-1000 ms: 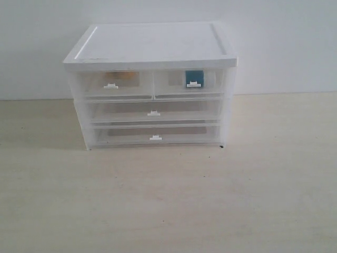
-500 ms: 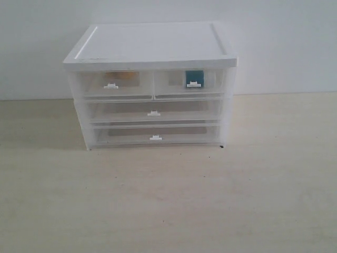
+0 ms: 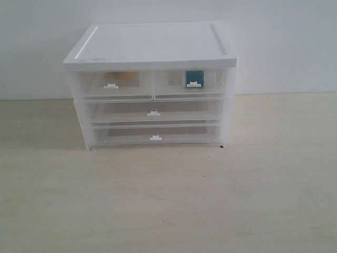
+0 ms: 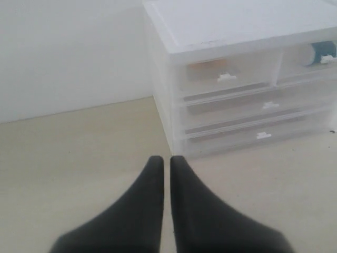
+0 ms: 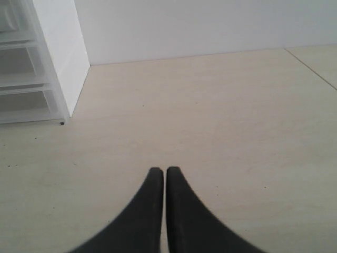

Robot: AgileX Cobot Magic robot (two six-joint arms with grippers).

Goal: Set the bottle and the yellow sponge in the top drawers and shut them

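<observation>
Only the left arm has moved since the earlier frames: the cabinet (image 3: 150, 47) sits on the tabletop (image 3: 168, 200) just as before, every drawer flush with its front, and neither arm shows in the exterior view. For the task, that reads as finished or very nearly so. The bottle (image 3: 194, 77) shows as a teal patch inside the right top drawer (image 3: 210, 84); the yellow sponge (image 3: 125, 78) is a faint warm smudge inside the left top drawer (image 3: 95, 85); both top drawers look pushed home.

The left jaws are pressed together with nothing between them, above the tabletop and well short of the cabinet; the right jaws are likewise closed and empty, off to the cabinet's side.

The translucent plastic blurs both things. The sponge probably lies toward the drawer's back, but its shape cannot be read; the bottle's cap is not clear behind the frosted front and the white handle (image 3: 193, 84); the right wrist view shows only one corner of the cabinet.
</observation>
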